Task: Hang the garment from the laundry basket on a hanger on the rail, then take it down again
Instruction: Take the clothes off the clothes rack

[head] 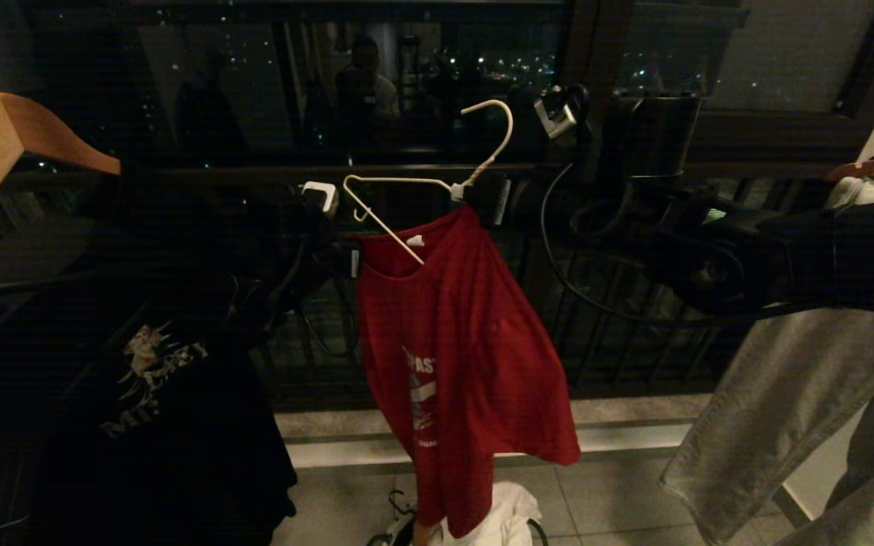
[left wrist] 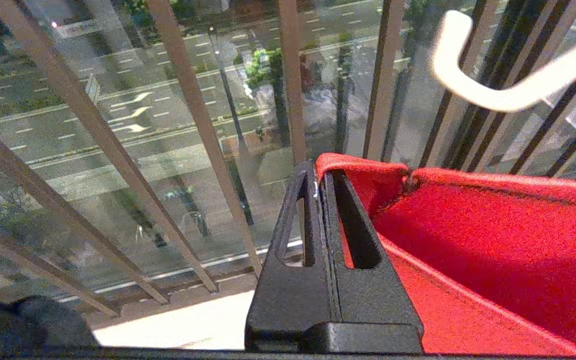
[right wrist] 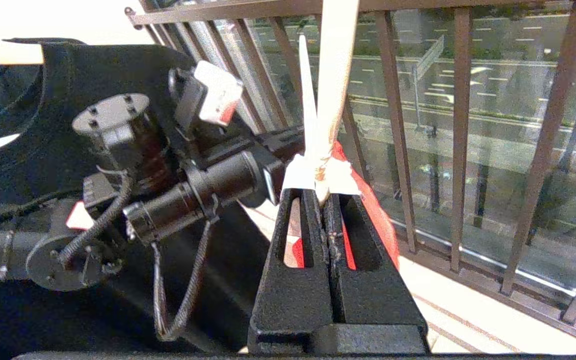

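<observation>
Shirt half on the hanger, held up by both grippers.
The right gripper (right wrist: pixel 324 197) pinches the hanger (head: pixel 437 184) at its neck; the left gripper (left wrist: pixel 318 175) clamps the collar of the shirt (head: pixel 456 356), which hangs before the railing (head: pixel 634 334) above the basket (head: pixel 399 531).

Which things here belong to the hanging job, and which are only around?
Job:
- red T-shirt
- white wire hanger
- left gripper, gripping the shirt's collar
- right gripper, gripping the hanger's neck

Around:
- black printed T-shirt
- wooden hanger
- grey trousers
</observation>
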{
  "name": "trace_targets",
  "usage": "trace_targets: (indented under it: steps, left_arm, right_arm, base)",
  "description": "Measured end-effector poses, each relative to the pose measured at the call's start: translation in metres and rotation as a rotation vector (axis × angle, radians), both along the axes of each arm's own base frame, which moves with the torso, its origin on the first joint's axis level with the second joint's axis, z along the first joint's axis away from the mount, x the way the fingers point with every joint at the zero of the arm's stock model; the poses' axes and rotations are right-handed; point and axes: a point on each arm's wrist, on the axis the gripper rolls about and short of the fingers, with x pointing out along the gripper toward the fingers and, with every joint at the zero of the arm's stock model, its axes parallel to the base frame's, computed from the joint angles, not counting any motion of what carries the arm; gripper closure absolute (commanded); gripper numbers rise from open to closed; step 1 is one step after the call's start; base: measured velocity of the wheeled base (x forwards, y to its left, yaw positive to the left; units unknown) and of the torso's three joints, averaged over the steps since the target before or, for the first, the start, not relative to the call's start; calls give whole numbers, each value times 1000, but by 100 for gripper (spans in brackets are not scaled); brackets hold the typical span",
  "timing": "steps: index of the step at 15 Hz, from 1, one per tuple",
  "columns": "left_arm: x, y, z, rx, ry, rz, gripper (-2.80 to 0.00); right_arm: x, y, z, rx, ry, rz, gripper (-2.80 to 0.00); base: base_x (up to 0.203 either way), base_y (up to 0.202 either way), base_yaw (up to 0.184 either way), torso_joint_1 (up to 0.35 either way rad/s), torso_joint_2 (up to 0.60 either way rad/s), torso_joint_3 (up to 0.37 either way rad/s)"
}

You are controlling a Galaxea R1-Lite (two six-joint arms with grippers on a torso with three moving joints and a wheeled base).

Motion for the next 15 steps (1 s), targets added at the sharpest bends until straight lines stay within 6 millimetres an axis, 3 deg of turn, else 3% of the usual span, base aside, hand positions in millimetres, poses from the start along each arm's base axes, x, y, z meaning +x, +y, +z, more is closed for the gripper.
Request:
trace_targets:
  steps: [8,15]
  left_arm:
    - [3,-3,-8,5,14,-5,0]
    - [17,-6,-26,10,30,-2,0]
  right_arm:
    - [16,-2,-7,-2,5,-24,0]
    - [47,-4,-28,-11,25,-57,0]
  base:
    - [0,0,0,0,0,0]
    - [0,0,0,0,0,0]
